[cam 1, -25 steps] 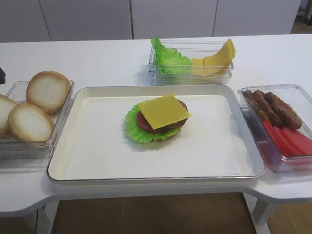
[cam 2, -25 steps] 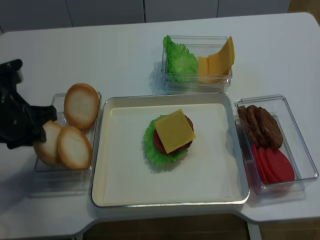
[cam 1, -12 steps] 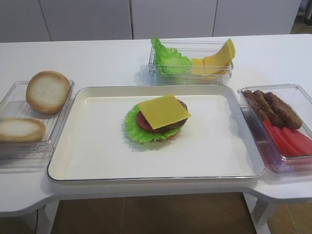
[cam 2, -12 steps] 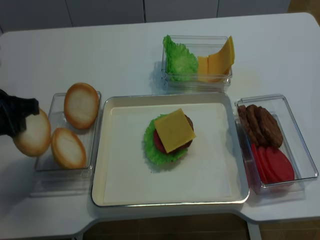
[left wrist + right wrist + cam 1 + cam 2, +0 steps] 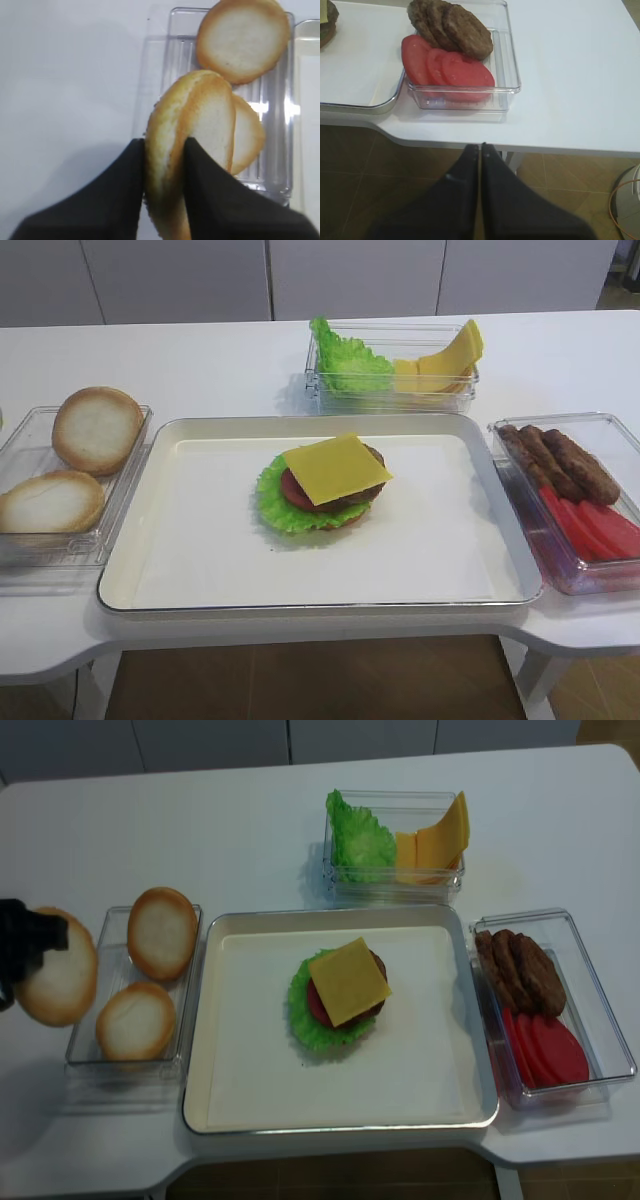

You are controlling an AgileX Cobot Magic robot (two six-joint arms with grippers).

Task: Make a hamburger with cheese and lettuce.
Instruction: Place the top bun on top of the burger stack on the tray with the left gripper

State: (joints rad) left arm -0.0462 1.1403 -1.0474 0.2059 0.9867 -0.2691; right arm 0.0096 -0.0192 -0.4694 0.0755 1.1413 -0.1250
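Note:
The hamburger sits open in the middle of the white tray. Its square yellow cheese lies on top, over brown patty and red tomato. The frilly green lettuce spreads underneath. My left gripper is shut on a pale bun half, holding it on edge above the table just left of the bun box. My right gripper is shut and empty, hanging off the table's front edge below the tomato box.
A clear box at the left holds two more bun halves. A box behind the tray holds bunched lettuce and cheese slices. A box at the right holds patties and tomato slices.
My left gripper has lifted one bun half out of the box and carried it left. One bun half left in the box has tipped down flatter. The right gripper stays shut.

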